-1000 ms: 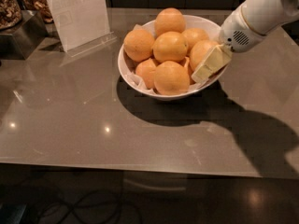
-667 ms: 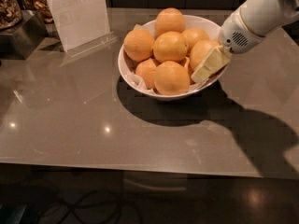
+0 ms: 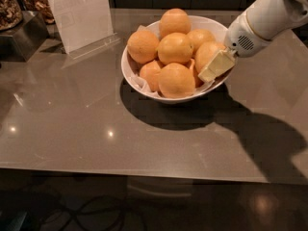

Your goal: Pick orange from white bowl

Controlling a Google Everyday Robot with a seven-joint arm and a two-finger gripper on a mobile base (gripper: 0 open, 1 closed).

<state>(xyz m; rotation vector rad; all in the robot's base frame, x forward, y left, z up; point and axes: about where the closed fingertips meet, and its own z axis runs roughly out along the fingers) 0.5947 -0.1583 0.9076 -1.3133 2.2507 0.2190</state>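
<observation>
Reaching over the right rim of the white bowl (image 3: 178,99), your fingers (image 3: 216,65) lie against the orange (image 3: 207,52) just behind them, the nearest fruit on that side. With one of them hidden, you cannot tell whether they have closed.

A clear sign holder (image 3: 79,13) is standing at the rear left of the grey countertop (image 3: 72,129). A jar of nuts (image 3: 8,6) is sitting on a dark block (image 3: 24,37) beside it. The gripper (image 3: 216,65) is hanging at the white bowl (image 3: 128,73)'s right rim.

The glossy white bowl (image 3: 187,99) holds crumpled paper (image 3: 138,82) on a polished table (image 3: 72,129), matt cream gripper (image 3: 208,74) at its rim.
</observation>
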